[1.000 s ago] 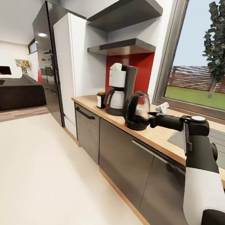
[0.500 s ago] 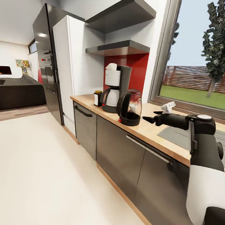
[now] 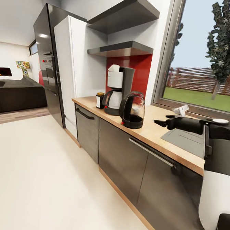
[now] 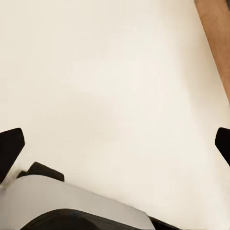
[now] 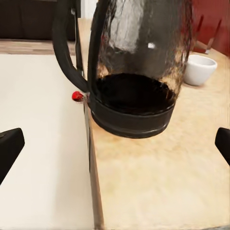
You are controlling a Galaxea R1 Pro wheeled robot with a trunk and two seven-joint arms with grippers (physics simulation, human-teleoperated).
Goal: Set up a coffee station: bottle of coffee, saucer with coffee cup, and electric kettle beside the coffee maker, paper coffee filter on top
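The right arm reaches forward from the head view's right edge, white upper segment rising to a black elbow joint, black forearm running level over the kitchen countertop (image 3: 151, 133) toward the electric kettle (image 3: 132, 110). The right gripper (image 3: 161, 121) is spread open, empty, fingers pointing at the kettle with a clear gap between them and it; it hangs just above the worktop beside the sink (image 3: 188, 139). In the right wrist view the two black fingertips (image 5: 9, 146) sit wide apart at the frame's edges, kettle (image 5: 136, 72) straight ahead between them, untouched.

The kettle stands upright near the counter's front edge, black handle toward the floor side, small red switch (image 5: 77, 96) at its base. A white coffee cup (image 5: 200, 68) sits on the worktop just behind the kettle; whether a saucer is under it cannot be told. The coffee maker (image 3: 118, 89) stands just beyond the kettle against the red backsplash, with the paper coffee filter (image 3: 113, 68) on top. The bottle of coffee (image 3: 100, 100) is on the counter just beside the coffee maker, on its far side. The kitchen shelf (image 3: 121, 48) hangs above.

The left gripper (image 4: 115, 143) points down at the pale floor (image 4: 110, 76), fingertips wide apart, holding nothing.
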